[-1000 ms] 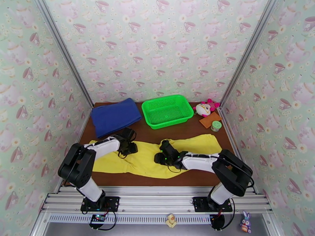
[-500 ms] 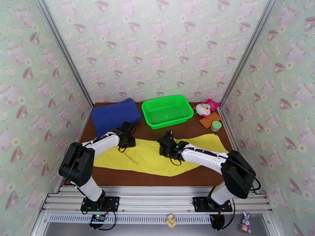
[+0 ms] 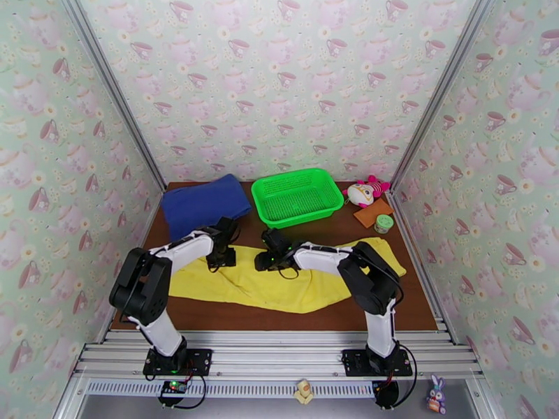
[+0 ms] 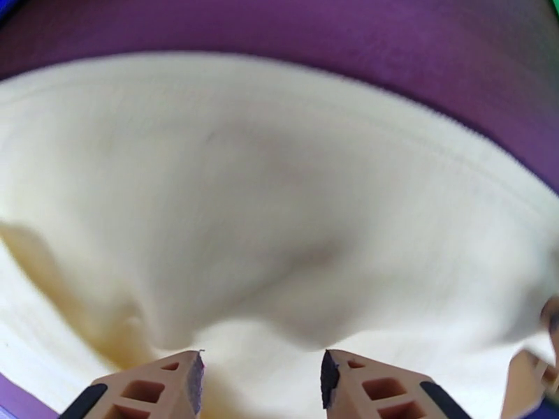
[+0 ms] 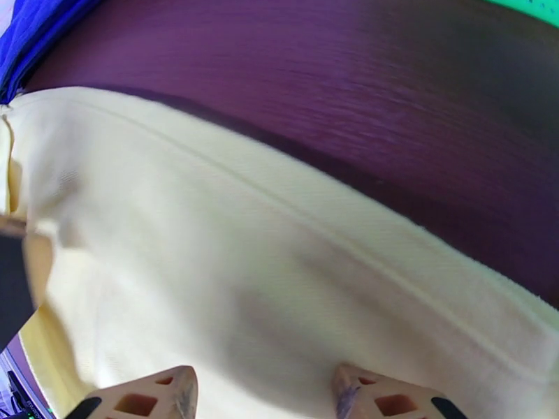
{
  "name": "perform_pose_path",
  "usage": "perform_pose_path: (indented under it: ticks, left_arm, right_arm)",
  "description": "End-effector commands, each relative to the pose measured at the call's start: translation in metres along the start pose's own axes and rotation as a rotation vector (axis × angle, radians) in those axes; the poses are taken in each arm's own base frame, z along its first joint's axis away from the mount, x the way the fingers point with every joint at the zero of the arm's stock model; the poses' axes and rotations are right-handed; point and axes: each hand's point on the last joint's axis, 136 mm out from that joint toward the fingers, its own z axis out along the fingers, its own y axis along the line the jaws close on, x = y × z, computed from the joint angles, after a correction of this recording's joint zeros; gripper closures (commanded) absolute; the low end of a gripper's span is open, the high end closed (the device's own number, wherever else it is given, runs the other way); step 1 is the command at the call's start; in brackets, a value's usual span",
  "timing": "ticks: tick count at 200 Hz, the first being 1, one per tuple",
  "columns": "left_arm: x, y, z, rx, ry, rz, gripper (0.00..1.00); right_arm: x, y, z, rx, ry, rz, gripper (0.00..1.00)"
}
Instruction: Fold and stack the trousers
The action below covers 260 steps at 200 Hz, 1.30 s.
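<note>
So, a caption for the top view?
Left pincer and right pincer at the far edge of yellow trousers on a table; green basket and blue cloth behind.

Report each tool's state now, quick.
Left tool: open, jaws apart over the yellow trousers, gripping nothing.
Right tool: open, also over the trousers, gripping nothing.

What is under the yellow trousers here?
The trousers lie spread on the brown table, which shows all round them. Whatever else might lie beneath the cloth is covered and cannot be seen.
</note>
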Motion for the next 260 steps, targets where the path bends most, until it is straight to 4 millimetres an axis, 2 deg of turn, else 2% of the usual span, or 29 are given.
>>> perform_pose_path:
  ticks: [1, 16, 42, 64, 72, 96, 139, 158, 199, 208, 220, 229, 243, 260]
  left_arm:
    - [0.045, 0.008, -0.009, 0.029, 0.126, -0.017, 0.52]
    - [0.067, 0.016, -0.013, 0.018, 0.173, -0.029, 0.57]
    - [0.098, 0.03, -0.033, -0.01, 0.194, -0.071, 0.59]
    - [0.105, 0.023, -0.054, -0.001, 0.16, -0.105, 0.58]
    - [0.1, 0.02, -0.058, 0.014, 0.133, -0.118, 0.57]
    - [0.064, 0.022, -0.062, 0.02, -0.035, -0.159, 0.5]
    - [0.015, 0.005, -0.04, 0.115, -0.126, -0.282, 0.46]
    - [0.012, 0.009, -0.028, 0.066, -0.086, -0.318, 0.46]
    - [0.024, 0.018, -0.01, 0.008, -0.028, -0.364, 0.5]
    - [0.027, 0.018, -0.007, 0.011, -0.016, -0.368, 0.58]
    - [0.032, 0.017, -0.003, 0.011, 0.011, -0.37, 0.8]
    - [0.038, 0.018, -0.003, 0.013, 0.026, -0.373, 0.93]
    - [0.047, 0.024, -0.01, 0.005, 0.026, -0.388, 1.0]
    - [0.059, 0.04, -0.024, -0.025, -0.003, -0.419, 1.0]
  right_arm:
    - [0.004, 0.0, 0.009, -0.024, 0.012, 0.007, 0.45]
    - [0.004, -0.004, 0.01, -0.01, 0.013, 0.014, 0.45]
    - [0.003, -0.007, 0.007, 0.002, 0.003, 0.011, 0.45]
    - [0.001, -0.005, 0.005, -0.004, -0.006, 0.005, 0.44]
    - [0.002, -0.005, 0.004, -0.007, -0.005, 0.003, 0.44]
    - [0.004, -0.005, 0.004, -0.008, 0.003, -0.01, 0.44]
    - [0.007, -0.006, -0.001, -0.001, 0.017, -0.057, 0.44]
    - [0.009, -0.007, -0.004, 0.011, 0.034, -0.077, 0.44]
    - [0.011, -0.007, -0.008, 0.011, 0.041, -0.121, 0.43]
    - [0.011, -0.005, -0.007, -0.002, 0.038, -0.122, 0.43]
    - [0.012, -0.005, -0.005, -0.01, 0.042, -0.123, 0.43]
    - [0.013, -0.005, -0.003, -0.01, 0.046, -0.125, 0.43]
    - [0.015, -0.007, -0.001, -0.001, 0.052, -0.127, 0.43]
    - [0.016, -0.011, 0.0, 0.004, 0.052, -0.119, 0.43]
